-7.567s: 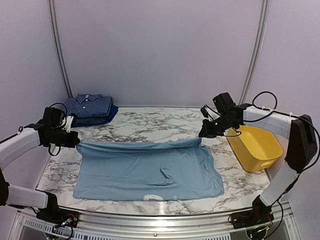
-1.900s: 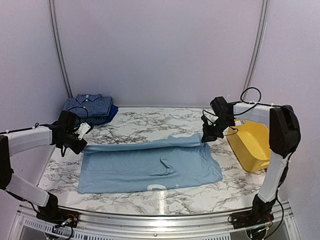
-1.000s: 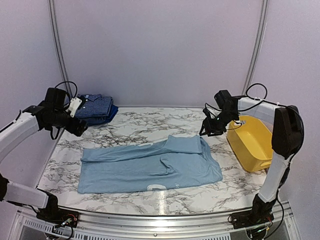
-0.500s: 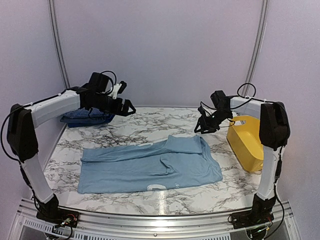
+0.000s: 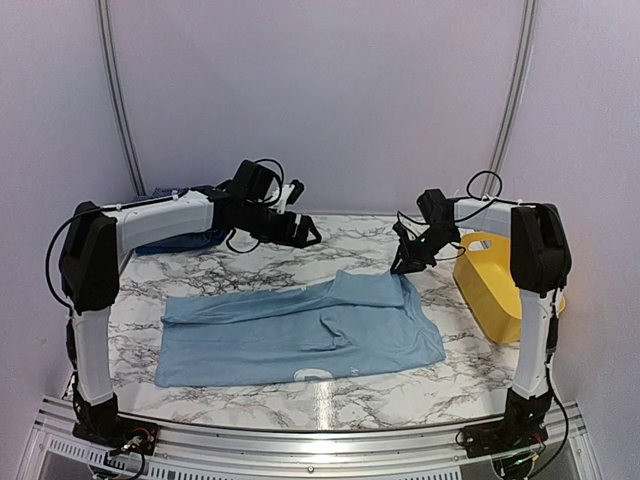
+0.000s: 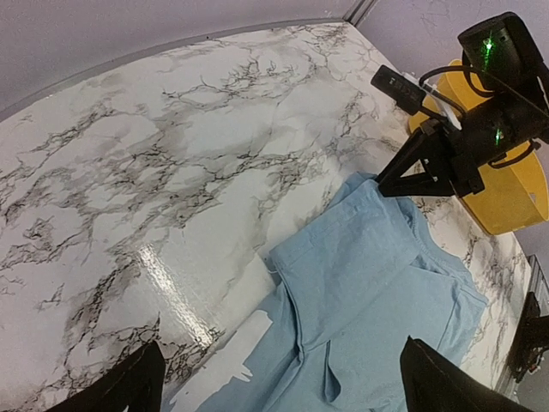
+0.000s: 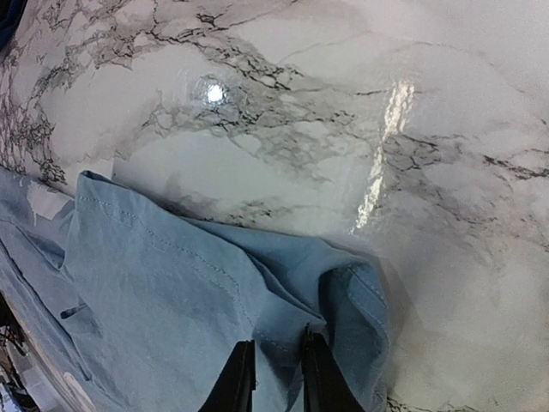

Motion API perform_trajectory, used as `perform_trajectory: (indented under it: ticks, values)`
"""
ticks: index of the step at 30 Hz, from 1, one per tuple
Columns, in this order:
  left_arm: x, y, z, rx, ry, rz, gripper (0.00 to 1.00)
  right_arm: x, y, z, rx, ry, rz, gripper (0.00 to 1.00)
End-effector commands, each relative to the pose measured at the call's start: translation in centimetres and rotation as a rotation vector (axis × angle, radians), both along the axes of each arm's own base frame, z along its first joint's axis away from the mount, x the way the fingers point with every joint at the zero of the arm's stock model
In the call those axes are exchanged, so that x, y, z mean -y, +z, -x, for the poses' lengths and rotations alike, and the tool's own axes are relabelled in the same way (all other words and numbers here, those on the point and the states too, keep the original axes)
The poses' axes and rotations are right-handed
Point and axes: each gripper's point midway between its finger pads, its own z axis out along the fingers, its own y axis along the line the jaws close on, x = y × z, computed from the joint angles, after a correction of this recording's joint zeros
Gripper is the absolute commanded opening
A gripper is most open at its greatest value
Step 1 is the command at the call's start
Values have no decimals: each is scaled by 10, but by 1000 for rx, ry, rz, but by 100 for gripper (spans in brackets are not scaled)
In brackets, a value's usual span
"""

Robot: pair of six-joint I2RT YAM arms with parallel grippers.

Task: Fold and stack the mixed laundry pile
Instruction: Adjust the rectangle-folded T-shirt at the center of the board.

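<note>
Right wrist view shows the light-blue T-shirt [image 7: 171, 292] lying on the marble table [image 5: 250, 270] with its far edge turned over. The right gripper [image 7: 273, 373] has its jaws nearly together on a ridge of cloth at the far right corner — probably to carry that corner into the next fold. The left gripper [image 6: 279, 378] hovers wide apart above bare marble beyond the shirt, holding nothing — likely meant for the other far corner. A folded dark-blue stack [image 5: 180, 243] waits far left, and a yellow tub [image 5: 495, 300] stands at the right.
</note>
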Motion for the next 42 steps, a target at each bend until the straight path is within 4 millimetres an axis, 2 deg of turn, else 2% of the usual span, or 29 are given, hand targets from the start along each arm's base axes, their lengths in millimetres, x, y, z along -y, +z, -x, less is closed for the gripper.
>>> perform_trajectory:
  ticks: [1,4,8,12,17,23,26,29,30,32,33,34,39,42]
  values:
    - [-13,13,-8,74,26,-26,99,0,21,-3,40,10,-23,10]
    - [-19,12,-7,83,37,-43,99,0,25,2,42,17,-25,0]
    - [-23,11,-4,84,43,-52,99,-1,34,11,45,35,-41,0]
    - [-33,11,0,97,59,-75,99,-8,53,31,61,66,-105,0]
    - [-43,9,7,105,64,-104,99,-21,47,89,-21,126,-158,0]
    - [-57,1,22,97,73,-130,99,-14,23,160,-127,122,-134,0]
    - [-64,-2,30,96,77,-136,99,-11,4,194,-203,122,-114,0]
    - [-68,-3,35,100,81,-134,99,-5,-6,212,-245,115,-90,0]
    - [-69,-4,36,99,82,-134,99,-3,-6,214,-249,115,-83,4]
    - [-71,-3,38,101,84,-134,99,-3,1,209,-219,124,-78,25]
    - [-72,-3,39,101,87,-135,99,-3,6,201,-189,117,-71,36]
    - [-72,-3,39,101,88,-136,99,-6,15,189,-143,118,-72,39]
    - [-74,-1,39,109,94,-139,99,-24,43,134,1,118,-100,39]
    - [-76,1,37,121,104,-149,99,-39,44,110,16,138,-131,37]
